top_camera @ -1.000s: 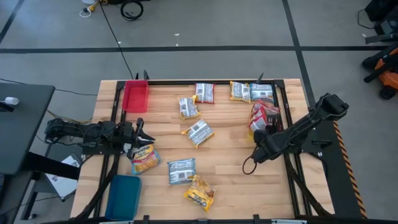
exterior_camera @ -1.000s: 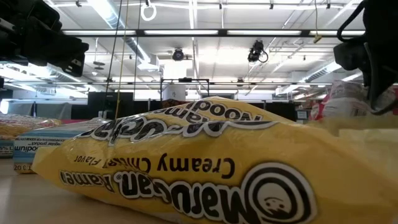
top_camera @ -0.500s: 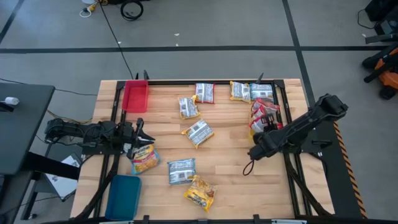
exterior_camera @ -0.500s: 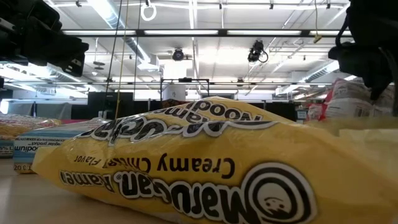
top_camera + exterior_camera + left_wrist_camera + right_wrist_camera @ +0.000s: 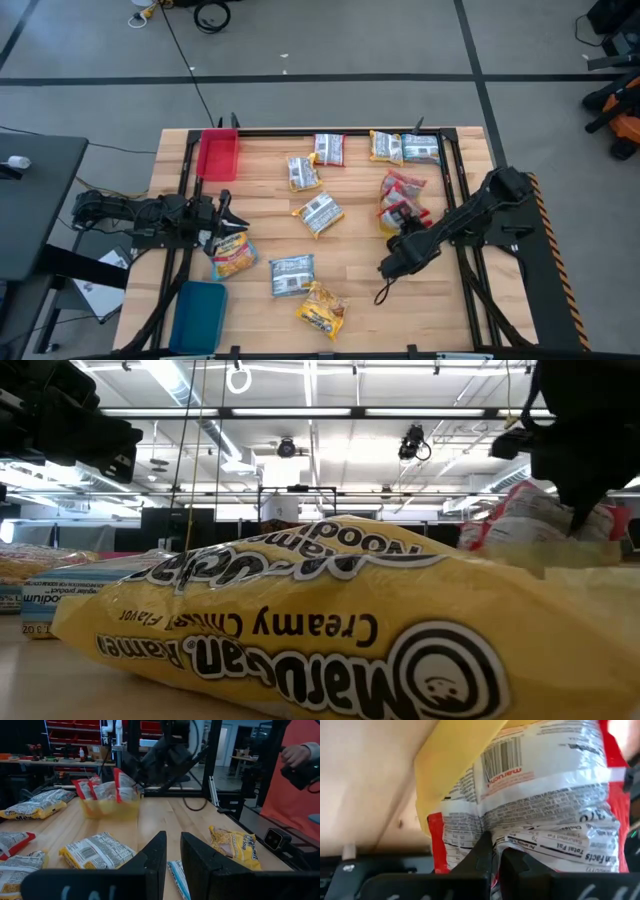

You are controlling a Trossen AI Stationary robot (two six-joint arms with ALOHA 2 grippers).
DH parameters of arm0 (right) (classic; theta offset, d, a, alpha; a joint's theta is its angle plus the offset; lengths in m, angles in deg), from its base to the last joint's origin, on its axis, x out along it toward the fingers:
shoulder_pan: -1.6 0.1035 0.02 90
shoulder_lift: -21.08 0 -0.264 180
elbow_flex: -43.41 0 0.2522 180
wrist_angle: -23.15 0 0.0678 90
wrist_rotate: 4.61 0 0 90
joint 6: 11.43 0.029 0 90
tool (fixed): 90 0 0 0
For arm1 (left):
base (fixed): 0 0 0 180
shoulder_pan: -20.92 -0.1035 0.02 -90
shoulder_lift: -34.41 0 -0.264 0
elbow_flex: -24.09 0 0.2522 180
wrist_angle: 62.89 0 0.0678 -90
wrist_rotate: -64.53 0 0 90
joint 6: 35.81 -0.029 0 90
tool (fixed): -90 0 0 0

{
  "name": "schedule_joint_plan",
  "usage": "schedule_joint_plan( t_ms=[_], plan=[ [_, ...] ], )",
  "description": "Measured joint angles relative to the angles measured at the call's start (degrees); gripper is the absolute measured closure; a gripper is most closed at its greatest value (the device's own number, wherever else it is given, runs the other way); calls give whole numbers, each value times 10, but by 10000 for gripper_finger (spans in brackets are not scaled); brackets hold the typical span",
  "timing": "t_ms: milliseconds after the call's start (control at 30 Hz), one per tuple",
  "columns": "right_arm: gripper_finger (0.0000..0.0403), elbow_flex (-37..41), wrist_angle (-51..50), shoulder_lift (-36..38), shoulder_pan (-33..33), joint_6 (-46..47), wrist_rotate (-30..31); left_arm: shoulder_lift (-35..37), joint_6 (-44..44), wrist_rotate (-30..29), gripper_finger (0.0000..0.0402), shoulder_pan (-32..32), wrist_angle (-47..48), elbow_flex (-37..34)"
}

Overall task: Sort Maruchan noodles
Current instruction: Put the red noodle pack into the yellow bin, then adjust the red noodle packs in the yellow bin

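Several Maruchan noodle packets lie scattered on the wooden table, among them a blue-edged one and a yellow one near the front. At the right, red-edged packets stand in a yellow tray. My right gripper is shut at their near side. My left gripper rests level at the table's left edge, fingers slightly apart with nothing between them, above a blue-edged packet. My right gripper's fingertips are closed on the crinkled wrapper of a red-edged packet, where it lies over the yellow tray's wall. The fingers slant down from the table's right. I cannot tell whether the tray's rim is also between them.
A red tray sits at the far left corner and a blue tray at the near left corner. Black frame rails run along the table's edges. A large yellow packet fills the low view. A person stands beyond the table.
My right gripper has moved toward the table's left edge and slightly nearer, rolling its wrist. The red-edged packets and their yellow tray have slid along the table with it, away from the right rail.
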Motion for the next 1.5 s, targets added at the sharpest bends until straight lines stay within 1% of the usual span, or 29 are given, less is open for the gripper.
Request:
schedule_joint_plan(
  t_ms=[100, 200, 267, 300, 433, 533, 633, 833, 900, 1000, 1100, 1200, 1300, 1367, 1433, 1500],
  plan=[
    [389, -32, 18, -31, 1, -56, 6, 0, 0, 0, 340, 0, 0, 0],
    [389, -51, 23, -59, -4, -77, 48, 0, 0, 0, 340, 0, 0, 0],
    [388, -60, 26, -72, -7, -65, 73, 0, 0, 0, 340, 0, 0, 0],
    [387, -65, 26, -77, -9, -58, 75, 0, 0, 0, 340, 0, 0, 0],
    [374, -73, 23, -78, -9, -18, 68, 0, 0, 0, 340, 0, 1, 0],
    [346, -74, 22, -59, -1, 17, 49, 0, 0, 0, 340, 0, 1, 0],
    [308, -74, 13, -32, 6, 75, 23, 0, 0, 0, 340, 0, 1, 0],
    [226, -73, 14, 50, 31, 228, 26, 0, 0, 0, 340, 0, 1, 0],
    [202, -72, 20, 85, 41, 283, 37, 0, 0, 0, 340, 0, 1, 0],
    [172, -54, 46, 143, 57, 358, 73, 0, 0, 0, 340, 0, 1, 0],
    [149, -13, 83, 205, 64, 432, 102, 0, 0, 0, 340, 0, 1, 0],
    [129, 37, 132, 261, 64, 489, 105, 0, 0, 0, 340, 0, 1, 0],
    [112, 80, 209, 303, 53, 509, 106, 0, 0, 0, 340, 0, 1, 0],
    [103, 98, 274, 322, 43, 494, 112, 0, 0, 0, 340, 0, 1, 0],
    [97, 111, 345, 335, 30, 444, 121, 0, 0, 0, 340, 0, 1, 0],
    [96, 120, 421, 340, 18, 375, 133, 0, 0, 0, 340, 0, 1, 0]
  ],
)
